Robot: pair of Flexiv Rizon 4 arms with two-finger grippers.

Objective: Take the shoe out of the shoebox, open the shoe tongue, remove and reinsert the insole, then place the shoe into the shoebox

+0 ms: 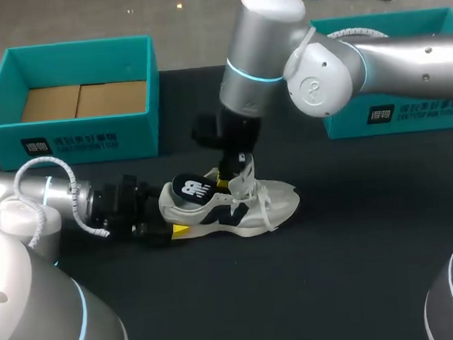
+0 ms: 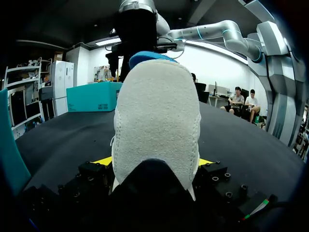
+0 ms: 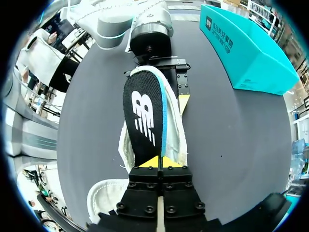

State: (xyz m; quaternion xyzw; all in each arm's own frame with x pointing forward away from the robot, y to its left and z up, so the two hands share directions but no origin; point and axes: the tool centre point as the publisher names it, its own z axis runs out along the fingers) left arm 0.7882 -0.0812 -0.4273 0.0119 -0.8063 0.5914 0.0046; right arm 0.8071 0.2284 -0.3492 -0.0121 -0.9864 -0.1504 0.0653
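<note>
Closest to us, the left arm (image 1: 50,202) comes in low along the black table (image 1: 358,270), and it's the anchor here. Behind it sits an open teal shoebox (image 1: 92,133) with bare cardboard on its floor, and a second teal box (image 1: 433,117) stands at the far right behind the right arm (image 1: 336,73), which reaches down past the middle. Between the two arms lies the white sneaker (image 1: 241,208), upright on its sole and out on the table, well apart from both boxes. Its long axis runs across the table, heel to the left arm and toe pointing right. The left gripper (image 2: 154,162) has that heel clamped, a yellow tip pressed on each side. Now the part that matters: the black insole (image 3: 144,116) with its blue edge lies tilted over the shoe's opening, heel end raised above the collar. The right gripper (image 3: 159,162) hangs over the laces from above, tips pinched tight on the insole's middle, so the insole stretches away from it toward the heel. I'd say the insole is halfway between in and out. Any slide has to run along the shoe's length, and the right arm is the one placed to do it.
</note>
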